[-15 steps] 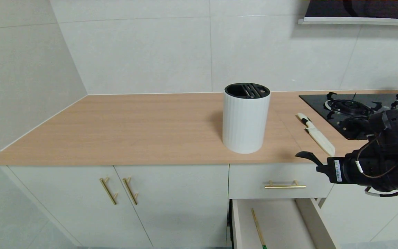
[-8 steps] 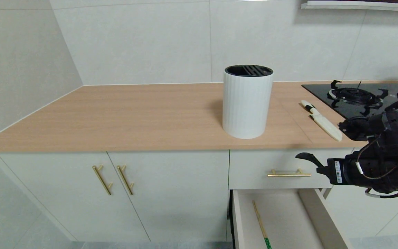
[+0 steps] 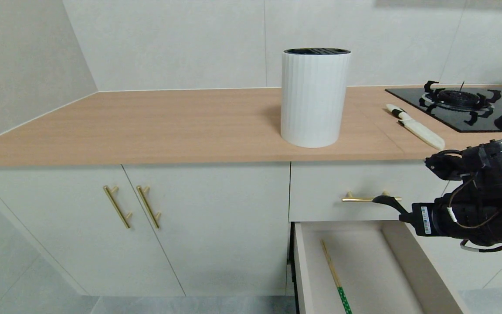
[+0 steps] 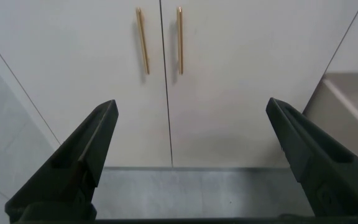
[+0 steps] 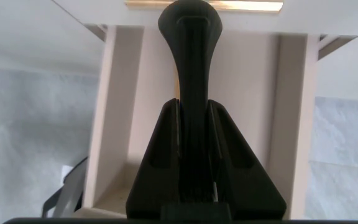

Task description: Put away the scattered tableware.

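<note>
My right jaws are showing matte black. Below them the drawer point(image 3: 390, 261) is showing pale cream inside, and the chopstick point(image 3: 334, 272) is showing light wood ending in green with white dots. Above them the table point(image 3: 168, 126) is showing warm wood grain. On it the holder point(image 3: 314, 98) is showing ribbed white with a black top, and the knife point(image 3: 415, 126) is showing cream with a black band. Ahead of my black left jaws, the cabinet doors point(image 4: 229, 93) are showing off-white with brass handles point(image 4: 179, 40).

Head camera faces bench point(image 3: 168, 126) above open drawer point(image 3: 364, 266); right wrist views drawer point(image 5: 247, 112) closely, left wrist the doors point(image 4: 229, 81) beside it.
</note>
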{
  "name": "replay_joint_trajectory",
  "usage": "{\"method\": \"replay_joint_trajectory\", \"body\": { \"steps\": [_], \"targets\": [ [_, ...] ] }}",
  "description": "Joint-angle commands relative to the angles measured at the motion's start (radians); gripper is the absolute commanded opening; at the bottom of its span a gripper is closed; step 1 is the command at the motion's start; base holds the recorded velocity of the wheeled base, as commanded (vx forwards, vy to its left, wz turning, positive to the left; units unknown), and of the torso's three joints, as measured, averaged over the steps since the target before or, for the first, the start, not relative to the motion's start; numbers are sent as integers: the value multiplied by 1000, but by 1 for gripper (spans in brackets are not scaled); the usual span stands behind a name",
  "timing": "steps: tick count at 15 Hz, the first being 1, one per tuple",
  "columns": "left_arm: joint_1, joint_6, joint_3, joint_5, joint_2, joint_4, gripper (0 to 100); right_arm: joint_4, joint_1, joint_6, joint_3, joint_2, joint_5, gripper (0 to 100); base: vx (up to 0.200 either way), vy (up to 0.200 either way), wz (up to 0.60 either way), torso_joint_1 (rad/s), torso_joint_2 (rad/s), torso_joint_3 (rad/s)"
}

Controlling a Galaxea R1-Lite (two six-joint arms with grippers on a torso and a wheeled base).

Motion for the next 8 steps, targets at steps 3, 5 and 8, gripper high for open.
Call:
{"method": "replay_joint_trajectory", "body": {
  "steps": [3, 5, 8],
  "targets": [
    [0, 0, 0, 0, 2, 0, 100, 0, 1, -3, 5, 12, 0, 0, 0, 0, 0, -147, 461, 304],
    [0, 0, 0, 0, 2, 0, 100, 0, 1, -7, 7, 15, 0, 0, 0, 0, 0, -127, 452, 334],
    [0, 0, 0, 0, 2, 0, 100, 0, 1, -7, 7, 26, 0, 0, 0, 0, 0, -64, 364, 274]
  ]
}}
